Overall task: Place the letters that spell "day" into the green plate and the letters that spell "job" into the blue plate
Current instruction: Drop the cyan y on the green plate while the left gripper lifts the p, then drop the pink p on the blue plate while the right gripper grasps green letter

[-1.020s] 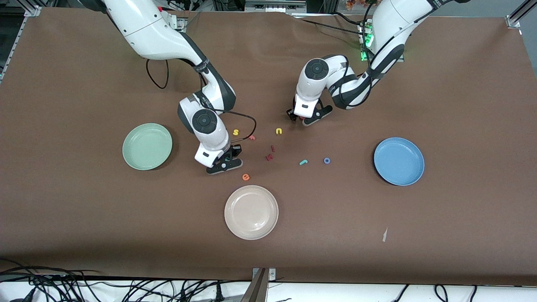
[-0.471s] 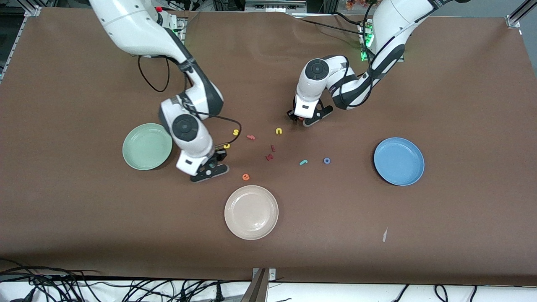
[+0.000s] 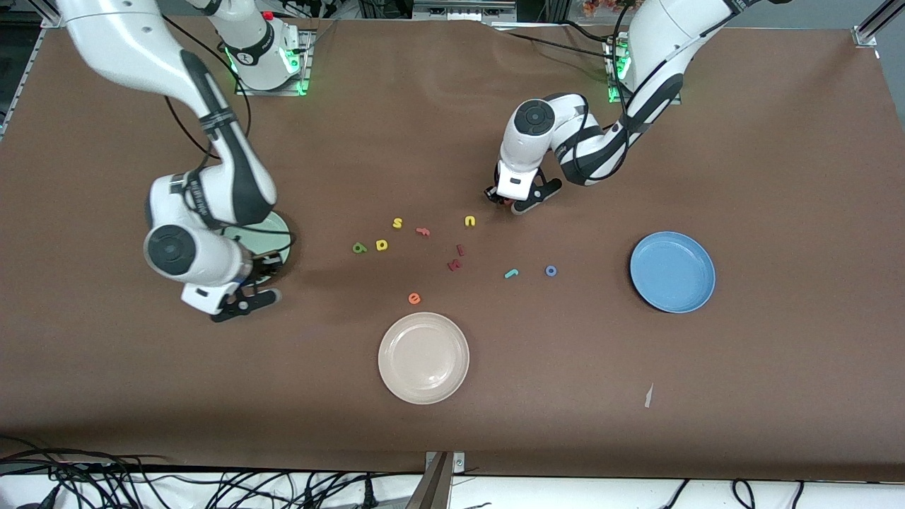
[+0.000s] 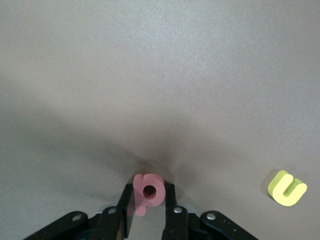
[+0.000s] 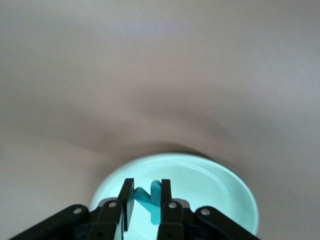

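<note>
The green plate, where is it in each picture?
Front view: the green plate lies toward the right arm's end of the table, mostly hidden under the right arm.
Left wrist view: not in it.
Right wrist view: the plate lies under the right gripper.
Shared landmark: the right gripper, its fingers shut on the teal "y".

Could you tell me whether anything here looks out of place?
Only a pale scrap on the cloth, nearer the camera than the blue plate: it is no letter. The left claw grips the b beside the u; the right claw holds the y over the green plate.
</note>
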